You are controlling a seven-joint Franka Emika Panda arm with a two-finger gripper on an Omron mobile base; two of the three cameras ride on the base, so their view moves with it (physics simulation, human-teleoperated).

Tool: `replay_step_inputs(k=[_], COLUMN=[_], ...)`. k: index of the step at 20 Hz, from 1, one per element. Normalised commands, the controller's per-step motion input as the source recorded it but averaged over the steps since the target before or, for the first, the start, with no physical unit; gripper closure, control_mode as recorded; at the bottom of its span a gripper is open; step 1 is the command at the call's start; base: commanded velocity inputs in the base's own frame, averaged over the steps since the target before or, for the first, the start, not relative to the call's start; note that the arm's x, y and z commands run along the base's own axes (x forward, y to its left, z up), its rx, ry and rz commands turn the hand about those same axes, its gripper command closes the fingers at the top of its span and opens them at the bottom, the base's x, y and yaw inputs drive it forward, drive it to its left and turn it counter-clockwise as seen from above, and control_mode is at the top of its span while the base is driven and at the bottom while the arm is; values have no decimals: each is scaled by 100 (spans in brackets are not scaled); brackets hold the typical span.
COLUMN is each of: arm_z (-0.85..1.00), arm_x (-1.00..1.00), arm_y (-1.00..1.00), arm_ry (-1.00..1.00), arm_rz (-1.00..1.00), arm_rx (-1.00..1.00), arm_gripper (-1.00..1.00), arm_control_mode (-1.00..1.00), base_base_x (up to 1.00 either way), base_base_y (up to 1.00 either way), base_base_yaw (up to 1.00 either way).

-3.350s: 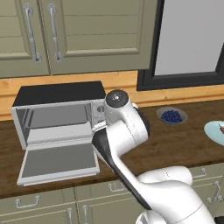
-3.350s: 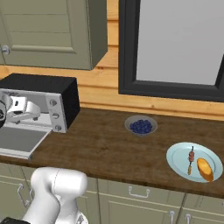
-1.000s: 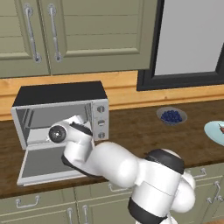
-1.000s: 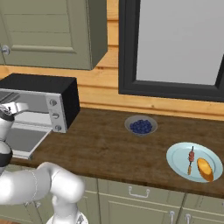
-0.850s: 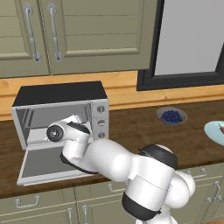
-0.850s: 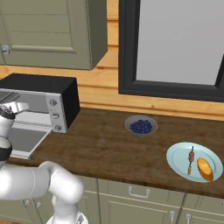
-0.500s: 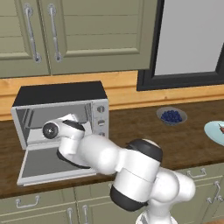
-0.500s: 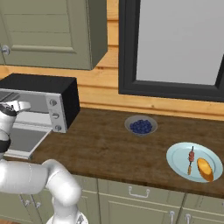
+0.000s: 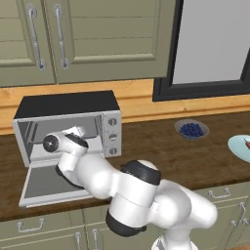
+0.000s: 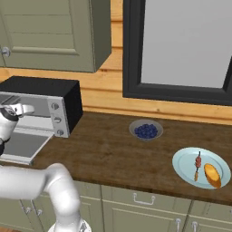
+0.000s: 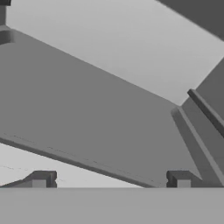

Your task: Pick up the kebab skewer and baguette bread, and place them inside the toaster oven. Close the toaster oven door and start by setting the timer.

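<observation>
1. Right base view: kebab skewer [image 10: 198,166] and baguette bread [image 10: 212,175] lie side by side on a light blue plate [image 10: 183,171] at the right end of the counter [image 10: 104,154]; neither is in the toaster oven [image 10: 43,105] yet; both well apart from it, with a bowl of blueberries [image 10: 146,130] between.
2. Left base view: toaster oven door [image 9: 46,182] hangs fully down, cavity open; knobs [image 9: 113,136] in a column on the right of the oven's face; arm is folded in front of the opening, hand at the oven mouth.
3. Handling, my read: skewer is light, thin and stiff; chunks probably slippery and could slide, so pinch across the meat mid-length rather than the bare stick; keep it level.
4. Baguette looks light with a firm crust, likely crushable; grip across the short width at the middle, gentle squeeze; it sits just beside the skewer, so approach from the outer side to avoid knocking the stick.
5. Hand view: gripper [image 11: 111,181] is spread wide, fingertips [image 11: 41,179] far apart with nothing between them; touching nothing visible; looking into grey oven interior surfaces.
</observation>
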Motion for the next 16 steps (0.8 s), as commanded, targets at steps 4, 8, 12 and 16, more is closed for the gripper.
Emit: replay_step_inputs(k=[4,8,12,16], arm_z=[-15,-3,-13,-10], arm_x=[28,18,31,20], arm_y=[2,0,1,0], arm_ry=[0,0,0,0], arm_rz=[-2,0,0,0], arm_rx=[0,0,0,0], arm_gripper=[100,100,100,100], arm_control_mode=[-100,-100,-100,-100], base_base_x=[0,0,0,0], base_base_y=[0,0,0,0], base_base_yaw=[0,0,0,0])
